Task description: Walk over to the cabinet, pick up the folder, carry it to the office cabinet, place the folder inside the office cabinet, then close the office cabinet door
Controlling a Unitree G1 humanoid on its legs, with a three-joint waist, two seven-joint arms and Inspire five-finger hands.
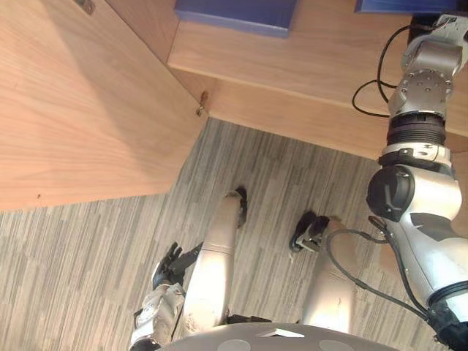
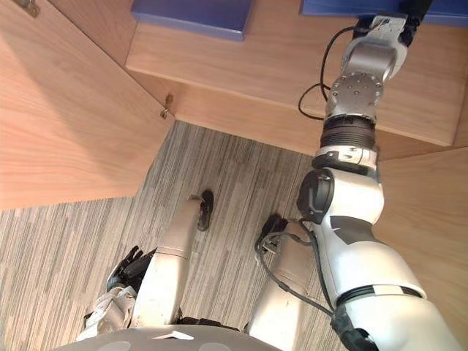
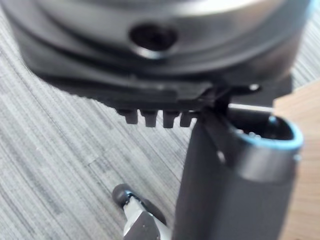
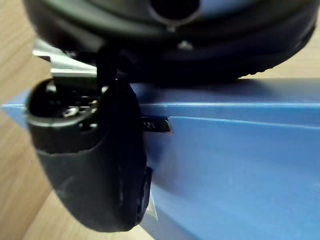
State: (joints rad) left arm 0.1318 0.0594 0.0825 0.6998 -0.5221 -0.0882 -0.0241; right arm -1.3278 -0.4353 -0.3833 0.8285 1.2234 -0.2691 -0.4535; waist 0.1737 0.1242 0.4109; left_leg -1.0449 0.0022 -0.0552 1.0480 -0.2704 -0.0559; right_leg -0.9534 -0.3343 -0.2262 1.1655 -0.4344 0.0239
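Folder [image 4: 240, 165], blue, lies flat on the wooden shelf [image 1: 292, 58] of the office cabinet, at about 1 o'clock in the head views and cut by their upper edge. The right arm reaches straight up to it. In the right wrist view the right hand [image 4: 95, 170] sits against the folder's near edge with its dark thumb laid over the blue cover. Its fingers are hidden, so whether the hand is gripping the folder cannot be told. A second blue folder [image 1: 234, 14] lies on the same shelf at 12 o'clock, well apart from the first. The cabinet door [image 1: 88, 110] stands swung open at 10 o'clock, its hinge [image 1: 201, 106] at the shelf's front corner. The left hand [image 1: 168, 265] hangs at 7 o'clock over the striped grey carpet [image 1: 73, 278], fingers loose and holding nothing.
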